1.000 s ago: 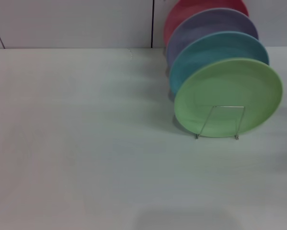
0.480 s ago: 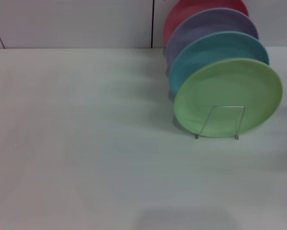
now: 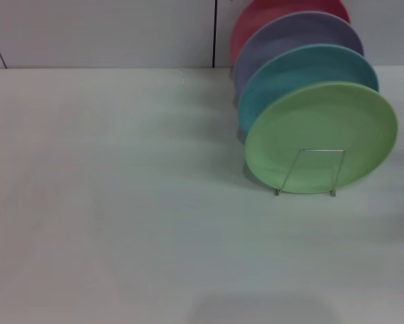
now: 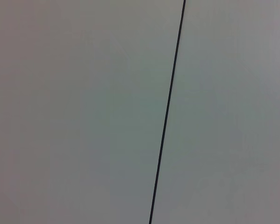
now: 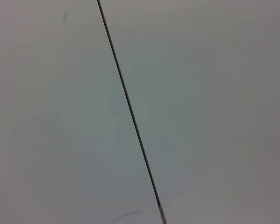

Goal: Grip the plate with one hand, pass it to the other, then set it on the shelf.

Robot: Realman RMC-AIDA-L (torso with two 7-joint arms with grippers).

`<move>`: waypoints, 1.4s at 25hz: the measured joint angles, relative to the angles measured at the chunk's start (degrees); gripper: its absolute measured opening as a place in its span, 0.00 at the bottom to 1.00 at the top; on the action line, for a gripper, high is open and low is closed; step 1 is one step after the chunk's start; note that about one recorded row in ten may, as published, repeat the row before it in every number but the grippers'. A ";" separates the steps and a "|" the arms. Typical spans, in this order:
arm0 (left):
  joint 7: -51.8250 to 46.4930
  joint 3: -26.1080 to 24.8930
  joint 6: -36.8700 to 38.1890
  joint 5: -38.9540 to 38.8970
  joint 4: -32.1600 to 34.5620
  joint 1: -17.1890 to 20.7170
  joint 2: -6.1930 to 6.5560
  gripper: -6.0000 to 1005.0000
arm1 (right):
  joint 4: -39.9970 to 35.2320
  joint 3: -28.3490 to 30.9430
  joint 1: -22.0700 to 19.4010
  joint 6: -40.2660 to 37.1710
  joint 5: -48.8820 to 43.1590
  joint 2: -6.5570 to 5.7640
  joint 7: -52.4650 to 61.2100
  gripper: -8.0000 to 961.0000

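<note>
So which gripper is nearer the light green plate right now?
Neither can be ranked: no gripper shows in any view. The light green plate stands at the front of the wire rack, and both wrist views show only a blank surface with a dark seam.

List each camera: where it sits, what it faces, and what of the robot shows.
Head view: on the robot's head, looking down at the white table and the green plate in the wire rack; no arm shows.
Left wrist view: faces a pale panel with a dark seam; no hand.
Right wrist view: the same kind of seam; no hand.
</note>
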 joint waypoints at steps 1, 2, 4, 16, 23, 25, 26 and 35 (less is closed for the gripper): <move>0.11 0.00 0.00 0.03 -0.01 0.08 0.00 0.72 | -0.08 -0.05 0.08 0.00 -0.02 0.01 -0.03 0.74; 0.11 0.00 0.00 0.03 -0.01 0.08 0.00 0.72 | -0.08 -0.05 0.08 0.00 -0.02 0.01 -0.03 0.74; 0.12 0.02 0.00 0.04 -0.03 0.18 0.01 0.72 | -0.20 -0.14 0.20 0.00 -0.06 0.02 -0.06 0.74; -0.14 0.13 -0.14 0.01 -0.19 0.54 -0.13 0.72 | -0.55 -0.17 0.03 -0.08 -0.06 0.04 -0.12 0.74; -0.20 0.12 -1.17 0.00 -0.36 0.59 -0.19 0.72 | -0.53 -0.10 -0.08 0.21 -0.06 0.12 -0.12 0.74; -0.21 0.11 -1.19 0.00 -0.40 0.59 -0.23 0.72 | -0.52 -0.15 -0.09 0.22 -0.06 0.13 -0.12 0.74; -0.21 0.12 -1.20 0.00 -0.41 0.57 -0.23 0.72 | -0.52 -0.17 -0.10 0.32 -0.06 0.13 -0.12 0.74; -0.15 0.26 -0.97 0.07 -0.42 0.23 -0.23 0.72 | -0.53 -0.23 -0.35 0.56 -0.06 0.13 -0.17 0.74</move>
